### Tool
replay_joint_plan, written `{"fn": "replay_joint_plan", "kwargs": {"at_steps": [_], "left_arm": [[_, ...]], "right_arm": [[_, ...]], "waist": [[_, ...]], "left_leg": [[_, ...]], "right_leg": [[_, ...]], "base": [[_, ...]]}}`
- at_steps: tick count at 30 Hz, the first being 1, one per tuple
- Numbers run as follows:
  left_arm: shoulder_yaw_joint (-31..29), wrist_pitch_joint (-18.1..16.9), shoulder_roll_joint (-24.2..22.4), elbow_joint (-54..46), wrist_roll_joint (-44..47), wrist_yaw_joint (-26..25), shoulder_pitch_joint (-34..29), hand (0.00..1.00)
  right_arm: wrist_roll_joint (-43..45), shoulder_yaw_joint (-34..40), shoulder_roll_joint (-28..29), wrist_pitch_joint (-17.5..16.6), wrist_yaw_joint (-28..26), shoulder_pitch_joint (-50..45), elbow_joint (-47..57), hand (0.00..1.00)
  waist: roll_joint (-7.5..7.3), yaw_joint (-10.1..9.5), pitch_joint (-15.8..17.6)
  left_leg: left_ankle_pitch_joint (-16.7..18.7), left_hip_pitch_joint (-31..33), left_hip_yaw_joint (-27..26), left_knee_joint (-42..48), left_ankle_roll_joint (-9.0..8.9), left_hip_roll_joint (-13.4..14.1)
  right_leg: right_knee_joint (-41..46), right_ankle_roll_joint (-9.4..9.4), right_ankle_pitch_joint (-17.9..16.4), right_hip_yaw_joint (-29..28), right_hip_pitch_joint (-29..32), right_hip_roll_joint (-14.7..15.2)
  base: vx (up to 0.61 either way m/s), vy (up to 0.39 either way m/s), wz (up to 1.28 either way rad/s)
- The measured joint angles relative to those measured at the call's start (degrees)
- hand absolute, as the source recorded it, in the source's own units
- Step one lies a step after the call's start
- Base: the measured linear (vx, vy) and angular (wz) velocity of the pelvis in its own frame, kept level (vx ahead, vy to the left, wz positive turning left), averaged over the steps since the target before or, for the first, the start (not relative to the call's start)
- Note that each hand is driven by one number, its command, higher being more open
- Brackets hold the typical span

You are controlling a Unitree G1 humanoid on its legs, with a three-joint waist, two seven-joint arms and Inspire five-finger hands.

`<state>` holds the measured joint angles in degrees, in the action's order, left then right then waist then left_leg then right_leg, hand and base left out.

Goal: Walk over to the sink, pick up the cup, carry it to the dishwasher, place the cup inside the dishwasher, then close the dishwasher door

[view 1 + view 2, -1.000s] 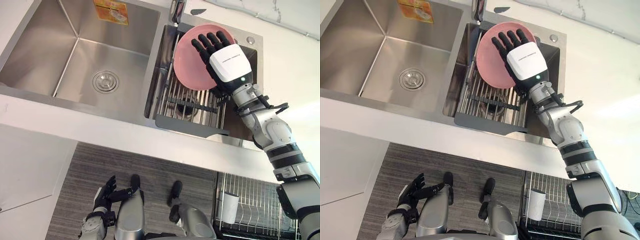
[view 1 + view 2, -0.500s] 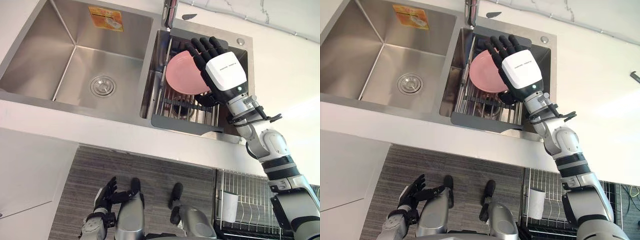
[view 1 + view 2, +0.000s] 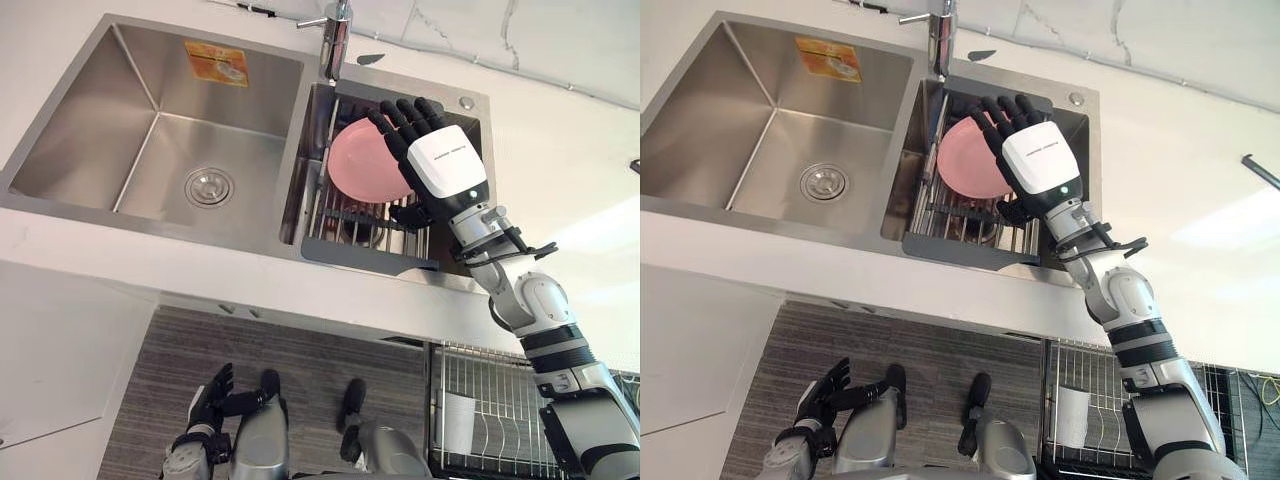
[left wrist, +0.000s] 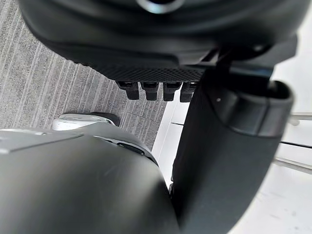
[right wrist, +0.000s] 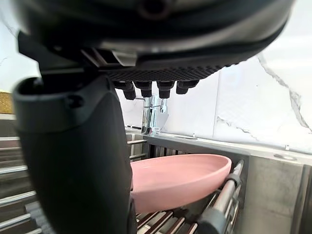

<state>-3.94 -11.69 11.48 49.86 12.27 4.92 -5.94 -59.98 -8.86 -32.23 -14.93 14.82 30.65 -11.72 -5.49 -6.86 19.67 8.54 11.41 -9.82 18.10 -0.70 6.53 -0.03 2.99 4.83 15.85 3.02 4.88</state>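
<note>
Pink dish (image 3: 356, 166) lies tilted on a wire rack (image 3: 350, 216) in the right basin of the sink (image 3: 130, 62). Right hand (image 3: 446, 172) hovers over the dish's right half, fingers straight and spread, thumb out, gripping nothing; contact with the dish cannot be told. The right wrist view shows the dish past the fingertips, its rim against a rack bar.

A white cup (image 3: 457, 421) lies on its side in the dishwasher rack (image 3: 505, 400), low on the right beneath the counter edge, well apart from the sink.

Faucet (image 3: 337, 42) rises just behind the divider between the basins, close to the dish's far edge. Left basin holds a drain (image 3: 208, 187) and a sticker (image 3: 222, 62) on its back wall.

White counter (image 3: 100, 252) frames the sink in front and on the right. Marbled wall (image 3: 560, 40) behind. Grey striped floor (image 3: 310, 355) below.

Left hand (image 3: 206, 404) hangs low near the floor, fingers loose and holding nothing.

Open counter lies to the right of the sink.
</note>
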Motion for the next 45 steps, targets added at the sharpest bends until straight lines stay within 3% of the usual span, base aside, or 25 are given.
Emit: {"fn": "replay_joint_plan", "kwargs": {"at_steps": [16,29,35,40,45], "left_arm": [[-0.01,0.29,0.42,-0.04,-0.03,0.00,-0.05,1.00],[-0.20,0.34,1.00,-0.83,0.05,0.04,0.06,1.00],[-0.27,0.34,0.95,-1.16,0.10,0.04,0.09,1.00],[-0.76,0.31,0.76,-2.52,0.14,0.07,0.85,1.00],[-0.99,0.29,0.47,-2.52,0.20,0.08,1.32,1.00]], "right_arm": [[-1.20,-0.50,0.00,1.72,-0.93,0.96,-5.77,1.00],[-1.47,-0.83,-0.26,4.44,0.23,8.07,-11.40,1.00],[-1.47,-2.74,-2.01,4.75,0.23,9.92,-11.68,1.00],[-1.45,-2.82,-3.36,4.70,0.19,12.08,-11.72,1.00],[-1.36,-2.87,-3.89,4.70,0.17,12.82,-11.75,1.00]], "waist": [[-0.88,-0.38,-0.37],[-1.93,-0.53,0.23],[-1.82,-0.55,0.47],[-1.46,-0.51,3.26],[-0.74,-0.39,3.81]], "left_leg": [[0.00,0.65,0.69,0.25,0.00,0.04],[0.00,2.21,1.09,0.73,0.01,0.11],[0.04,2.92,1.27,1.30,0.06,0.20],[0.23,3.54,1.51,2.06,-0.03,0.50],[0.24,3.98,1.57,2.33,-0.02,0.55]], "right_leg": [[0.00,0.00,0.00,0.58,0.18,0.03],[0.02,0.00,0.02,0.89,1.33,-0.05],[0.10,0.01,0.03,1.04,1.71,-0.12],[0.23,-0.06,-0.02,1.20,1.91,-0.34],[0.22,-0.13,-0.07,1.31,2.18,-0.37]], "base": [[0.00,0.000,0.01],[0.00,0.000,0.01],[0.00,0.000,0.00],[-0.04,-0.003,0.01],[-0.01,0.000,0.00]]}}
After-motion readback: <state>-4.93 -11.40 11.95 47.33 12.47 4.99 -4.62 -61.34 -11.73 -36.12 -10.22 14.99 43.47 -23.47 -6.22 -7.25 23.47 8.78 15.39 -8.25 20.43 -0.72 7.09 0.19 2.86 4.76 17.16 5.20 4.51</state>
